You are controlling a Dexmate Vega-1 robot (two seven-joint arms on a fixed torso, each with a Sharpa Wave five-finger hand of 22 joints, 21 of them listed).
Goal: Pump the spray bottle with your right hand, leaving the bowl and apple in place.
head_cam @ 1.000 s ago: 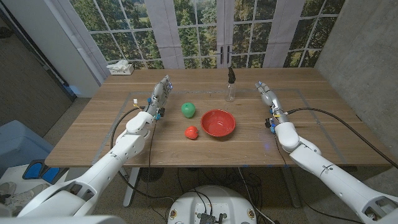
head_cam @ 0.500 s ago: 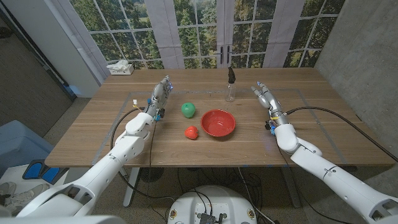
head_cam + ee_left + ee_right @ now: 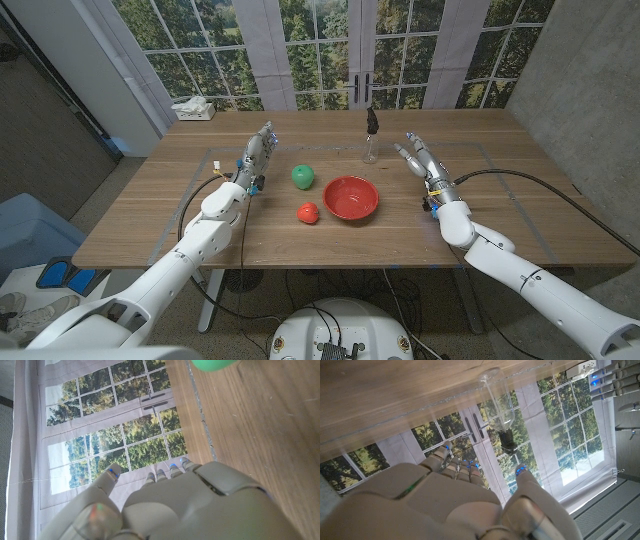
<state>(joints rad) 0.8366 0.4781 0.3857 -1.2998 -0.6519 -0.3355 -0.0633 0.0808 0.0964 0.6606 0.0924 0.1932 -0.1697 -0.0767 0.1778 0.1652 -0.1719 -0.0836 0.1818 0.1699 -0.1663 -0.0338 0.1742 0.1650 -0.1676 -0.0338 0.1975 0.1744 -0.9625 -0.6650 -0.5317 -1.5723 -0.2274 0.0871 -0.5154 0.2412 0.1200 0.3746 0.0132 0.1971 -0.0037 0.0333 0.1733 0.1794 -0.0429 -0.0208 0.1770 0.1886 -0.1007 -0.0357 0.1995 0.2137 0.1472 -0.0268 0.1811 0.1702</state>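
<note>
A clear spray bottle [image 3: 371, 139] with a black pump head stands upright on the far middle of the table; it also shows as the spray bottle [image 3: 499, 406] ahead of my right fingers. My right hand [image 3: 420, 160] is open, fingers apart, a short way to the right of the bottle and not touching it. The red bowl [image 3: 351, 198] sits in front of the bottle. A green apple [image 3: 303, 176] lies left of the bowl. My left hand [image 3: 259, 152] is open at the left, holding nothing; the green apple [image 3: 212, 364] shows beyond it.
A small red fruit [image 3: 308, 212] lies beside the bowl's left rim. A white tissue box [image 3: 194, 109] stands at the table's far left corner. Windows and curtains rise behind the table's far edge.
My right hand has moved left, closer to the spray bottle. The left hand, bowl and apple have stayed where they were.
</note>
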